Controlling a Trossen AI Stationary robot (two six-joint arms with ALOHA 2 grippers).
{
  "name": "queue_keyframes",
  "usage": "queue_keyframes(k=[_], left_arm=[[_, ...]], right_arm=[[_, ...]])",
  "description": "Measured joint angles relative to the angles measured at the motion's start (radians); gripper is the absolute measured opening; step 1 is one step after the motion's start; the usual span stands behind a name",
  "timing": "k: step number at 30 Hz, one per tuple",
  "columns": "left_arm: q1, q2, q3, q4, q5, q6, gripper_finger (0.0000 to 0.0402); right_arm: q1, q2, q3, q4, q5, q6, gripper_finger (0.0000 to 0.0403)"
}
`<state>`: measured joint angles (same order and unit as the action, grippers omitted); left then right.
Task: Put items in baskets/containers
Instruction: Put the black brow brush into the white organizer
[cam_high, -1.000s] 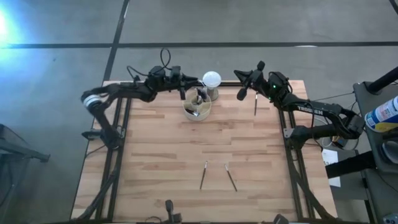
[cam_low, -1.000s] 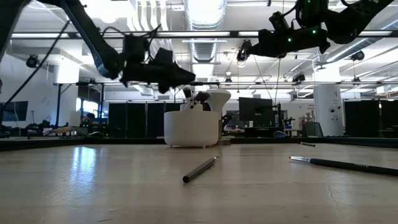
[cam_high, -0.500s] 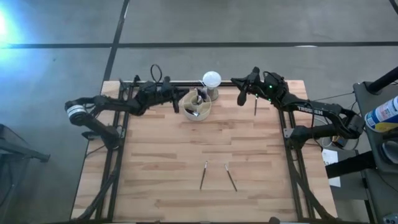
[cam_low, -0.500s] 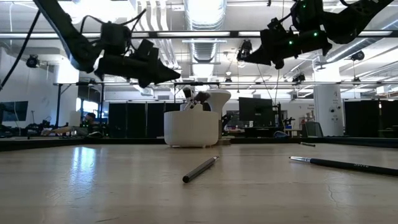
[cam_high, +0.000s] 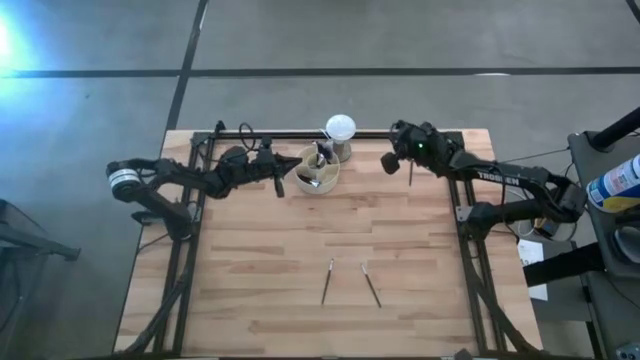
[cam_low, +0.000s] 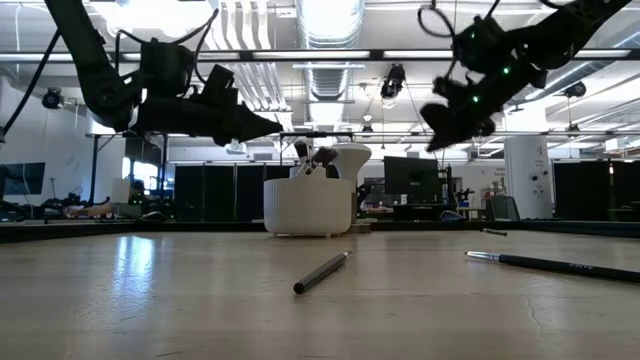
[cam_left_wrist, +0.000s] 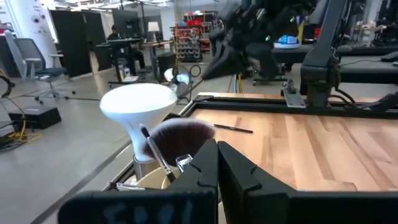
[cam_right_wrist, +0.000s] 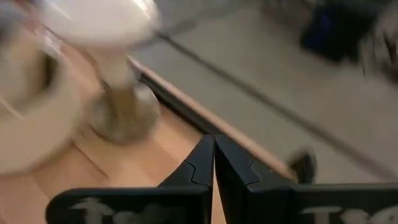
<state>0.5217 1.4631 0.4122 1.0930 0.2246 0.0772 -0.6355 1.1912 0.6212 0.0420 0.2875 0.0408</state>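
Observation:
The cream cup (cam_high: 316, 172) stands near the table's far edge with several brushes upright in it, one with a fluffy reddish head (cam_left_wrist: 180, 134). Two brushes (cam_high: 327, 281) (cam_high: 371, 285) lie flat near the front edge, and a third (cam_high: 411, 170) lies far right. My left gripper (cam_high: 280, 183) hovers shut just left of the cup, pointing level at it, with nothing in it (cam_left_wrist: 217, 149). My right gripper (cam_high: 386, 163) hangs shut and tipped downward, right of the cup, above the third brush's left side, also with nothing in it (cam_right_wrist: 213, 146).
A white ball on a small stand (cam_high: 340, 130) sits right behind the cup at the far edge. The middle of the wooden table (cam_high: 260, 250) is bare boards. Black frame rails run along the far edge and both sides.
My left gripper has drawn back from above the cup toward the table's left edge, sunk a little and shut. My right gripper has tipped its fingers downward and sunk clearly, staying shut. The brushes on the table lie as before.

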Motion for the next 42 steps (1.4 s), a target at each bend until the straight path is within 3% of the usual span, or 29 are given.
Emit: queue_keyframes(k=[7,11,15,19,29,42], left_arm=[[0.000,0.000,0.000,-0.015,-0.006,-0.031,0.0002],[0.000,0.000,-0.001,-0.053,-0.006,-0.046,0.0002],[-0.001,0.000,-0.002,-0.086,-0.006,-0.049,0.0002],[-0.002,0.000,-0.007,-0.093,-0.007,-0.054,0.0002],[-0.003,0.000,-0.007,-0.092,-0.010,-0.053,0.0002],[-0.003,0.000,-0.008,-0.109,-0.010,-0.061,0.0002]], right_arm=[[-0.184,0.038,-0.019,-0.155,-0.019,0.157,0.0008],[-0.298,0.138,-0.023,-0.157,-0.129,0.206,0.0009],[-0.356,0.258,-0.007,-0.116,-0.174,0.219,0.0016],[-0.355,0.332,0.060,-0.122,-0.185,0.245,0.0039],[-0.353,0.466,0.250,-0.393,-0.150,0.282,0.0095],[-0.353,0.516,0.321,-0.541,-0.127,0.300,0.0077]])
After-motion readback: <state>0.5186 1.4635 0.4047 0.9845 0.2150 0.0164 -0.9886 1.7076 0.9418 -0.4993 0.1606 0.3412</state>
